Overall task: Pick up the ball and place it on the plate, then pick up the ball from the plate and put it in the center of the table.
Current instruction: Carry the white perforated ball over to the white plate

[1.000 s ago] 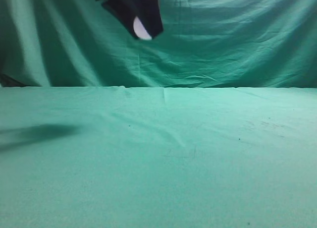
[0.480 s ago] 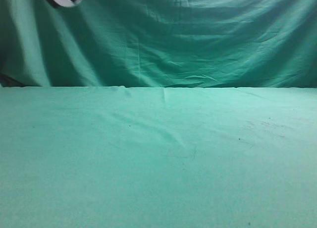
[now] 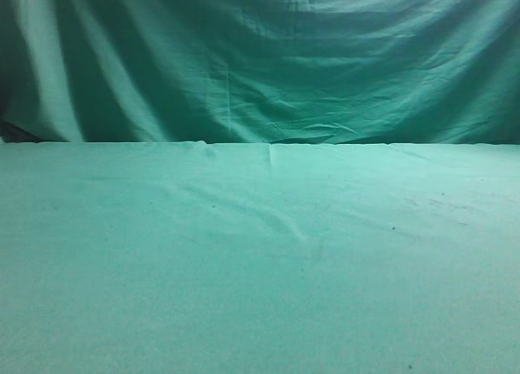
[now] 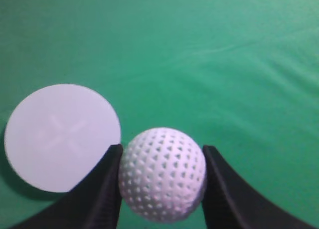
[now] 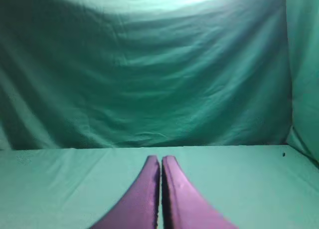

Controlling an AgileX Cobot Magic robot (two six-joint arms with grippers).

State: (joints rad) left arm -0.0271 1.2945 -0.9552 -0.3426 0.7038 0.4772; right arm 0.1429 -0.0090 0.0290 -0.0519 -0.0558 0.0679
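In the left wrist view my left gripper point(image 4: 162, 157) is shut on the white dimpled ball point(image 4: 162, 174) and holds it above the green table point(image 4: 209, 64). The flat round white plate point(image 4: 62, 137) lies on the cloth below and to the left of the ball, partly hidden by the left finger point(image 4: 99, 189). In the right wrist view my right gripper point(image 5: 161, 162) is shut and empty, low over the table point(image 5: 239, 184). The exterior view shows only the bare table point(image 3: 260, 260); neither gripper, the ball nor the plate appears there.
A draped green cloth backdrop point(image 3: 268, 57) hangs behind the table's far edge and also fills the upper right wrist view point(image 5: 149, 64). The table cloth has slight wrinkles point(image 3: 276, 219) near its middle.
In the exterior view my left gripper with the ball moved from the top middle to the top left corner and then out of view. Its shadow on the cloth is gone.
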